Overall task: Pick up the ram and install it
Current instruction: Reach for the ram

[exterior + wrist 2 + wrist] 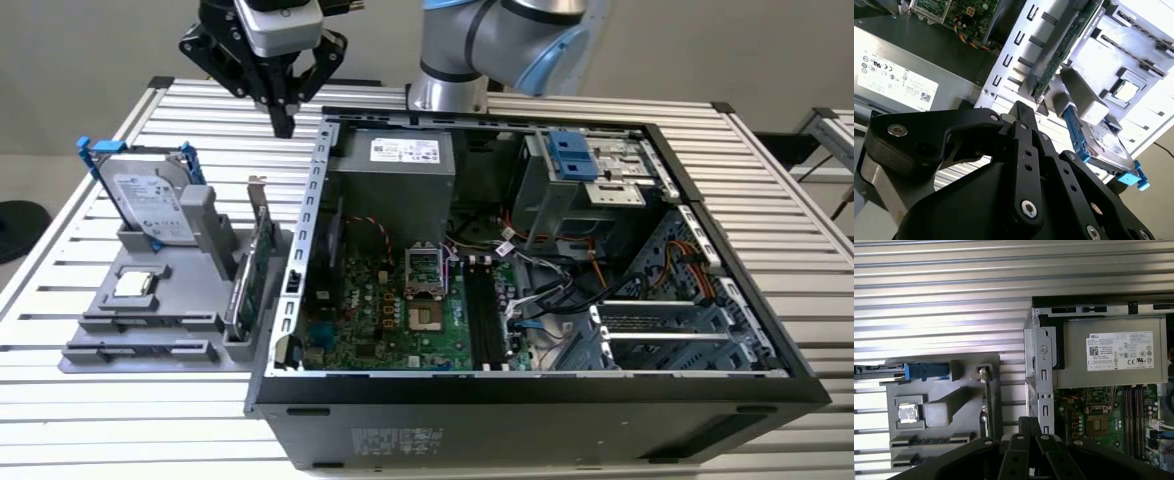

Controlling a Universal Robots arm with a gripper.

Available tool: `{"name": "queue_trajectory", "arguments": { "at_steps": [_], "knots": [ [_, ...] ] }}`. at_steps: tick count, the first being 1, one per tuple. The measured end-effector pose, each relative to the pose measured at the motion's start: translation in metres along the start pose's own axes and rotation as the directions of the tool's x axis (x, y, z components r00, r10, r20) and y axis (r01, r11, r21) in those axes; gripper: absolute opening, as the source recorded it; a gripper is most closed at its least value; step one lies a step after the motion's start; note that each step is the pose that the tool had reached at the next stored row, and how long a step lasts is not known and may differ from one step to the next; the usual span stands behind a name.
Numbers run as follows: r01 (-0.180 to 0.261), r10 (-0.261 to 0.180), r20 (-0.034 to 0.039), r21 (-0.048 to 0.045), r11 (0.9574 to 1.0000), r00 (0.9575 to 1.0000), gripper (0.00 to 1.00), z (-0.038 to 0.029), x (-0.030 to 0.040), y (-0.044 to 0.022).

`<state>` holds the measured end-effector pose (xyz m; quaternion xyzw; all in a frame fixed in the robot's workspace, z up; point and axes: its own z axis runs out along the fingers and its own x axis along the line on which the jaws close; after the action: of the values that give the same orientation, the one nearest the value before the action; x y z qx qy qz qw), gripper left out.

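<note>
My black gripper point(283, 122) hangs shut with nothing between its fingers, above the slatted table just off the far left corner of the open computer case point(534, 390). In both wrist views the gripper's point(1022, 114) fingers point(1029, 424) are pressed together. A thin dark strip with a bluish tint, apparently the ram point(929, 440), stands on edge in a long slot of the grey fixture point(94, 352), well away from the gripper. The motherboard's black memory slots point(489, 320) lie inside the case beside the processor socket point(423, 268).
The fixture also carries a hard drive point(144, 205) in blue rails, a small square silver chip point(132, 284) and an upright green expansion card point(248, 280). A power supply point(390, 170), cables point(554, 290) and drive bays point(587, 165) crowd the case. The arm's base point(447, 90) stands behind it.
</note>
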<state>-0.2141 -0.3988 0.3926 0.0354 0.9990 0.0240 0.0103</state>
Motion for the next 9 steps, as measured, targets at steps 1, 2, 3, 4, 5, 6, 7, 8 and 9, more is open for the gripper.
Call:
{"name": "queue_trajectory", "arguments": {
  "at_steps": [1,2,3,4,5,6,7,8,9],
  "knots": [
    [0.000,0.000,0.0000,0.0000,1.0000,1.0000,0.00,0.0000,0.0008,-0.0001],
    [0.000,0.000,0.0000,0.0000,1.0000,1.0000,0.00,0.0000,0.0015,-0.0001],
    [0.000,0.000,0.0001,0.0000,1.0000,1.0000,0.00,0.0000,0.0021,-0.0001],
    [0.000,0.000,0.0001,-0.0001,1.0000,1.0000,0.00,0.0000,0.0028,-0.0002],
    [0.000,0.000,0.0000,0.0000,1.0000,1.0000,0.00,-0.0001,0.0034,-0.0002],
    [0.000,0.000,0.0000,0.0000,1.0000,1.0000,0.00,-0.0001,0.0040,-0.0003],
    [0.000,0.000,0.0000,0.0000,1.0000,1.0000,0.00,-0.0001,0.0047,-0.0003],
    [0.000,0.000,0.0000,0.0000,1.0000,1.0000,0.00,-0.0001,0.0054,-0.0004],
    [0.000,0.000,0.0001,0.0000,1.0000,1.0000,0.00,-0.0001,0.0061,-0.0004]
  ]
}}
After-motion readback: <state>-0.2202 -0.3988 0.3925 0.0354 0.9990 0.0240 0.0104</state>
